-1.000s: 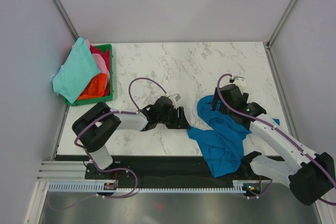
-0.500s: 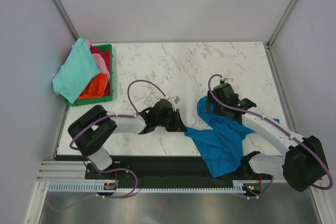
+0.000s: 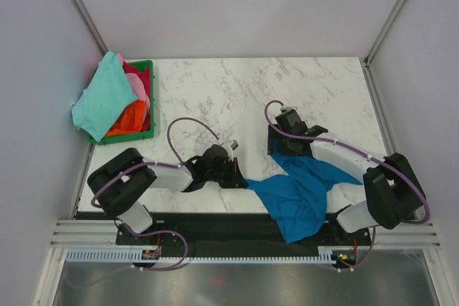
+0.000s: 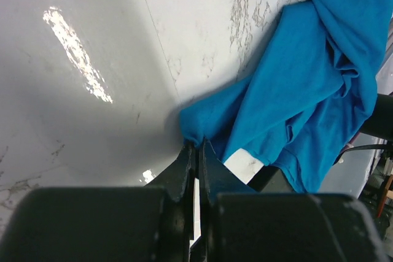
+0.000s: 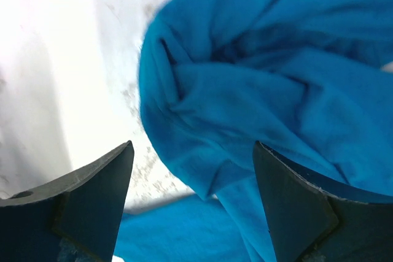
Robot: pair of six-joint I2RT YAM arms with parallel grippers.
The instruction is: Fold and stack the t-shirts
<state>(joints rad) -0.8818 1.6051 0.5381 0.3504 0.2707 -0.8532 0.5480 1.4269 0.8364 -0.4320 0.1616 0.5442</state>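
A bright blue t-shirt [image 3: 297, 191] lies crumpled at the table's near edge, partly hanging over it. My left gripper [image 3: 239, 179] is shut on the shirt's left corner [image 4: 195, 128], low on the marble, its fingertips [image 4: 198, 146] pinched together. My right gripper [image 3: 277, 142] hovers at the shirt's far upper end. It is open, and a bunched fold of blue cloth [image 5: 245, 90] lies between its fingers [image 5: 104, 182], ungripped. Mint-green [image 3: 100, 102], pink [image 3: 140, 89], orange-red [image 3: 129, 116] and magenta [image 3: 136, 73] t-shirts are heaped in the basket.
The green plastic basket [image 3: 148, 67] stands at the table's far left edge, with the mint-green shirt spilling over its side. White marble table [image 3: 237, 94] stretches between the basket and the arms. Grey walls close off three sides.
My left gripper has shut on the blue shirt's corner and drawn it slightly left. My right gripper has moved left over the shirt to its far end, its jaws narrowing a little.
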